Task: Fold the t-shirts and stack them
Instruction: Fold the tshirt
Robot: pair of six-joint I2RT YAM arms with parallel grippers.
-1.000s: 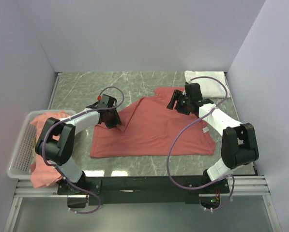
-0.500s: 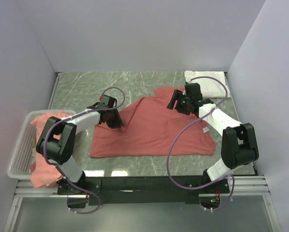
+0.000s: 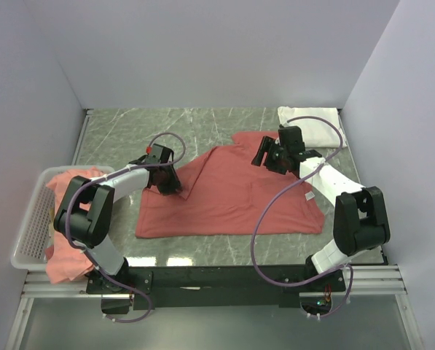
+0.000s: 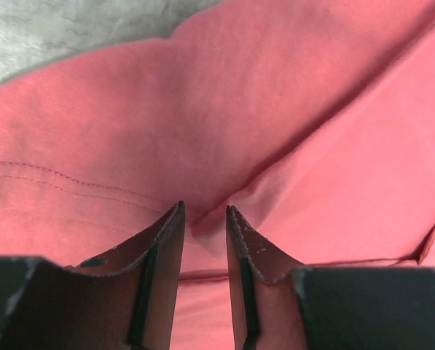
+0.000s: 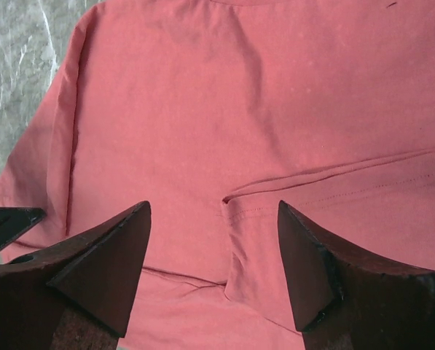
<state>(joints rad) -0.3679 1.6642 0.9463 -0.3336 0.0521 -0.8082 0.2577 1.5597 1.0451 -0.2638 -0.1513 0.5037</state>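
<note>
T-shirts first: the one we're working on is a salmon t-shirt point(image 3: 232, 193) spread out flat in the middle of the tabletop point(image 3: 166, 127), with a sleeve sticking out toward the far side. A white t-shirt point(image 3: 315, 125) sits folded in the far right corner, well apart from the arms. More salmon shirts point(image 3: 68, 182) are piled in the white mesh basket point(image 3: 29, 226) at the left edge, and one droops over its near side.

The left gripper point(image 4: 204, 211) is down on the left edge of the spread shirt, near a stitched hem. Its jaws stand only a narrow gap apart, and a little ridge of cloth rises right at the tips (a crease runs off from there toward the upper right). Whether that ridge is actually pinched, we can't tell from the left wrist view.

The right gripper point(image 5: 213, 211) hangs over the right half of the same shirt, above a folded-over sleeve edge. Its jaws are spread wide, with nothing between them.
</note>
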